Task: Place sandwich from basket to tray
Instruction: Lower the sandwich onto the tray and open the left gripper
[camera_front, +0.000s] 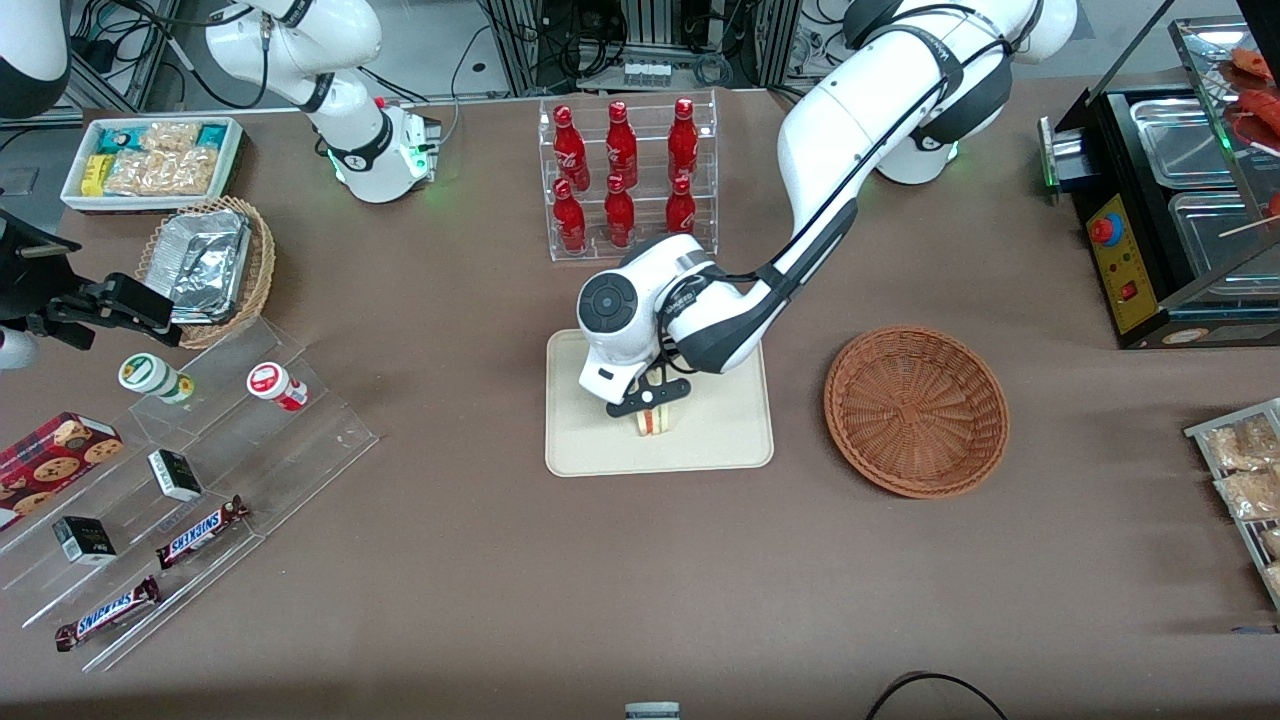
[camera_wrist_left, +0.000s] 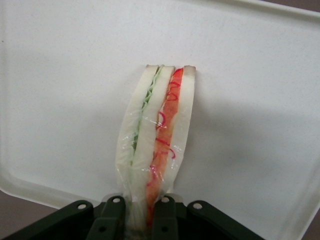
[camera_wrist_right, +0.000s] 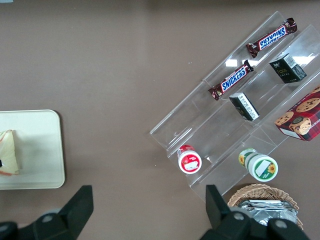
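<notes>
The left arm reaches down over the tray (camera_front: 720, 440), its gripper (camera_front: 655, 398) clamped on the sandwich (camera_front: 655, 420) standing on edge there, near the empty basket (camera_front: 916, 410)

A brown-covered table (camera_front: 450, 560) fills the scene under even indoor light. At 12 o'clock, cables and metal rack frames (camera_front: 650, 40) crowd the grey floor at its edge. A clear tiered display stand (camera_front: 200, 500) sits at 8 o'clock, a black food warmer (camera_front: 1160, 220) at 2 o'clock. The left arm's gripper (camera_front: 652, 397) hangs near centre.
</notes>
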